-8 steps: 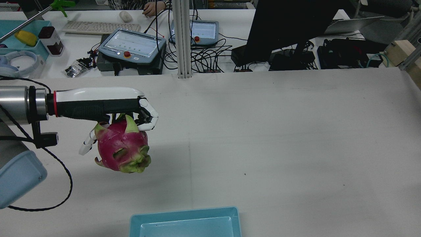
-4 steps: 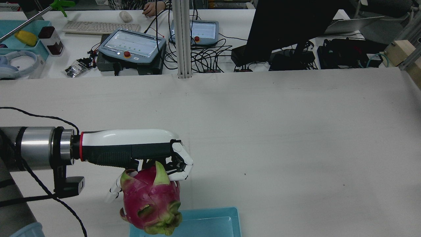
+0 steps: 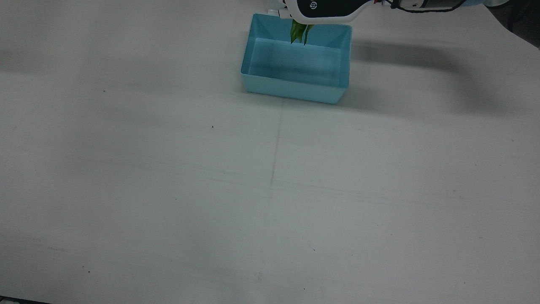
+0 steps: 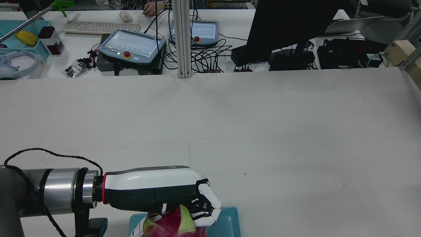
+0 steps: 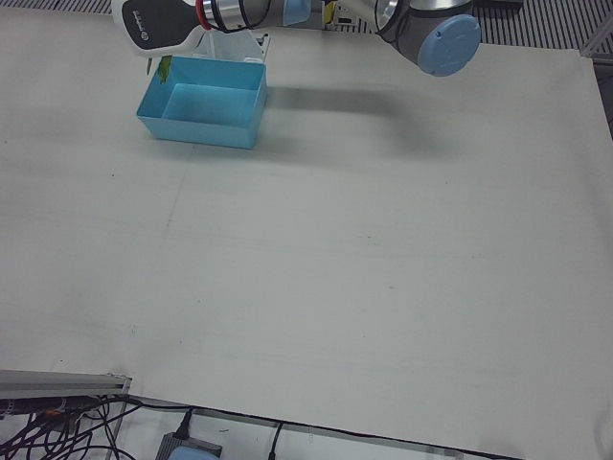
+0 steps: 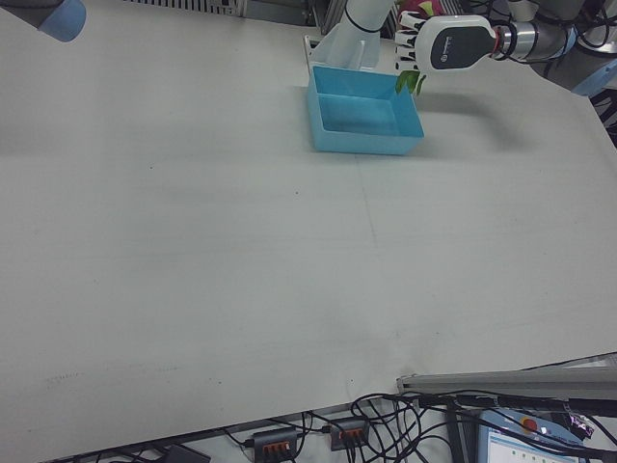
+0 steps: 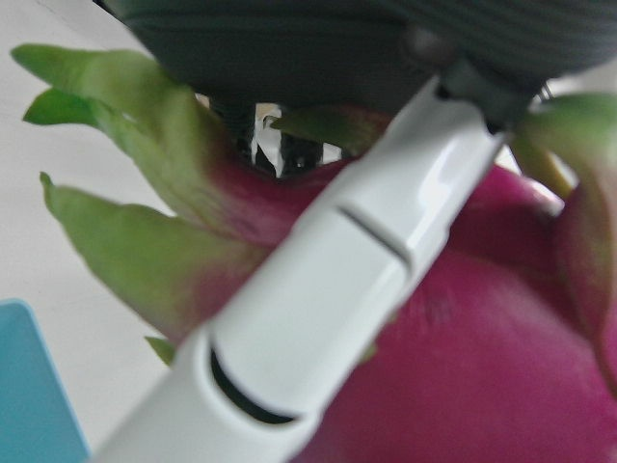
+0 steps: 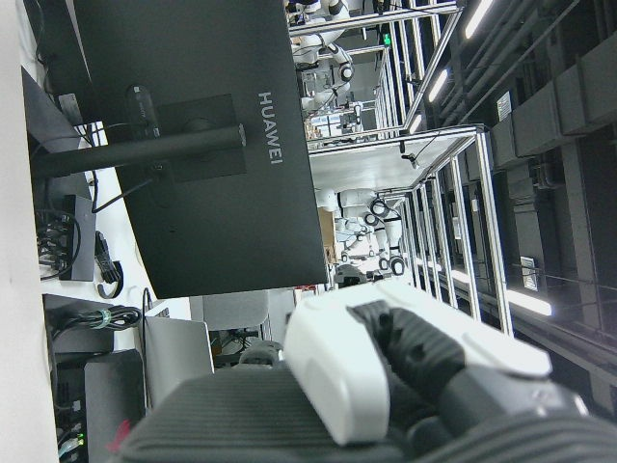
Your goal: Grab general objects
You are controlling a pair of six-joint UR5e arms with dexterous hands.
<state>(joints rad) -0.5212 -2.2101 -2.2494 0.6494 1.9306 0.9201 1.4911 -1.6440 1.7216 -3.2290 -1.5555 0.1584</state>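
Observation:
My left hand (image 4: 158, 192) is shut on a magenta dragon fruit with green scales (image 4: 174, 227), gripping it from above. It holds the fruit in the air over the robot-side part of a light blue bin (image 4: 227, 223). In the front view only the fruit's green tips (image 3: 299, 33) hang below the hand (image 3: 325, 10) over the bin (image 3: 295, 86). The left hand view shows a white finger (image 7: 328, 289) pressed across the fruit (image 7: 482, 338). Part of my right hand (image 8: 386, 386) shows only in its own view, raised and facing away from the table; its fingers' state is unclear.
The bin (image 6: 366, 145) stands by the arms' pedestals at the table's robot-side edge. A desk beyond the far edge holds teach pendants (image 4: 131, 49), a monitor (image 4: 289, 26), cables and a post (image 4: 182, 39). The left arm's elbow (image 5: 445, 43) hangs over the table.
My left hand has carried the dragon fruit from the left middle of the table toward the robot and rightward, to above the blue bin. The grip has not changed.

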